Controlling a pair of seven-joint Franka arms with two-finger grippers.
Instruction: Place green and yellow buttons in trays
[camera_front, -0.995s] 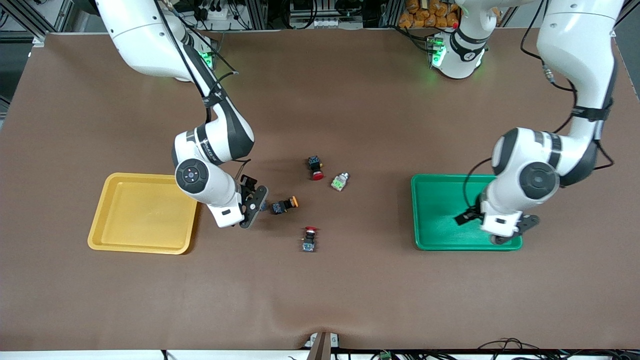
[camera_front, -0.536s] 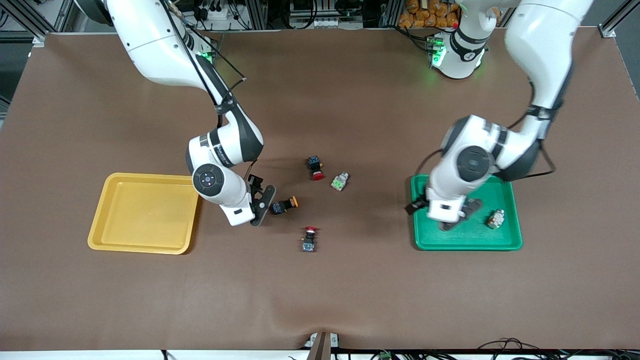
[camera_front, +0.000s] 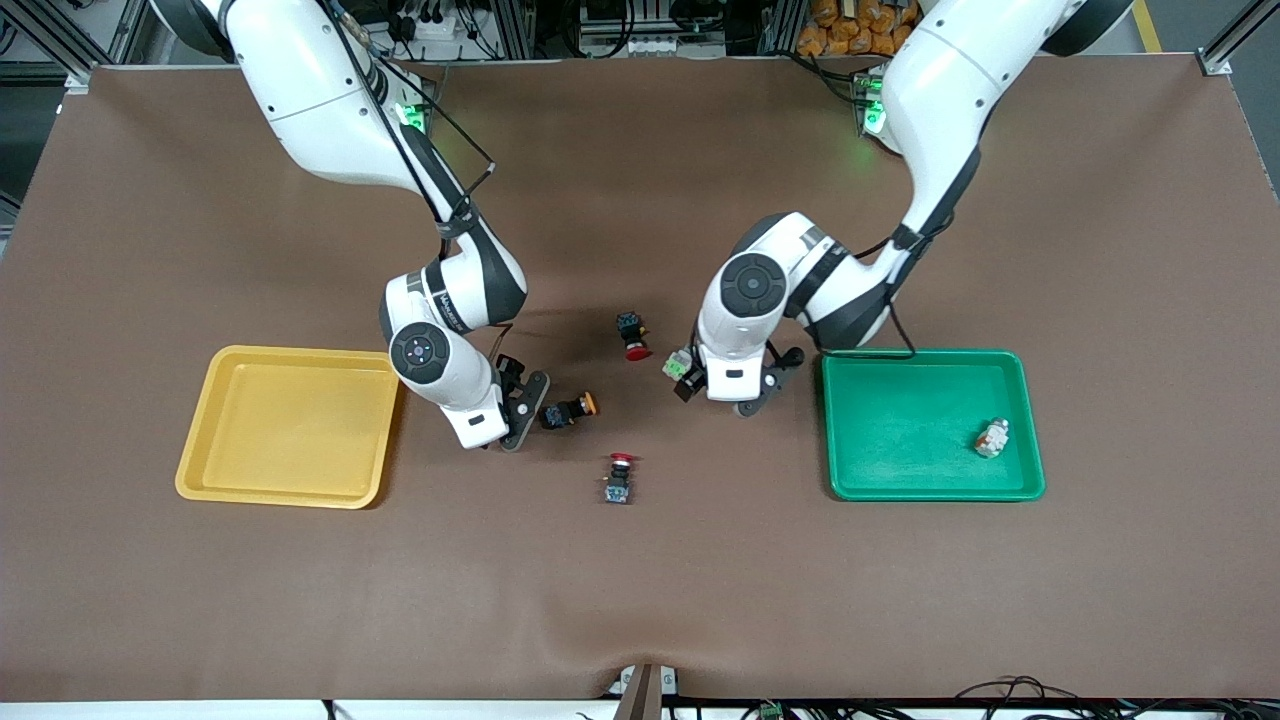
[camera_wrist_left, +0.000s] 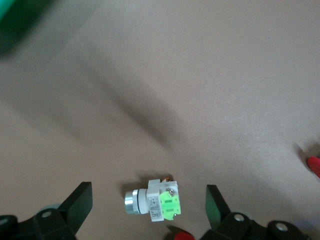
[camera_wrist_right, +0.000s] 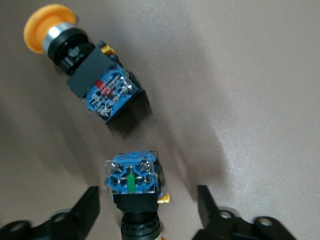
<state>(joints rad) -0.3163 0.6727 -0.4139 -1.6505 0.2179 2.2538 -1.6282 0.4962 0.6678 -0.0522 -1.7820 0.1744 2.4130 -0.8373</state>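
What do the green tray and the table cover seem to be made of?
Green tray: probably moulded plastic, semi-gloss; it has rounded corners, a raised rim and a soft sheen. Table cover: matte brown sheet, maybe paper or thin mat; it lies flat near its front edge.

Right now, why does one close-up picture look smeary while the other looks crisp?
Left wrist view: the brown table surface is streaked with blur, though the small grey-bodied, green-faced push-button switch stays readable. Right wrist view: sharp, with soft shadows beside the black-and-blue, orange-capped switch.
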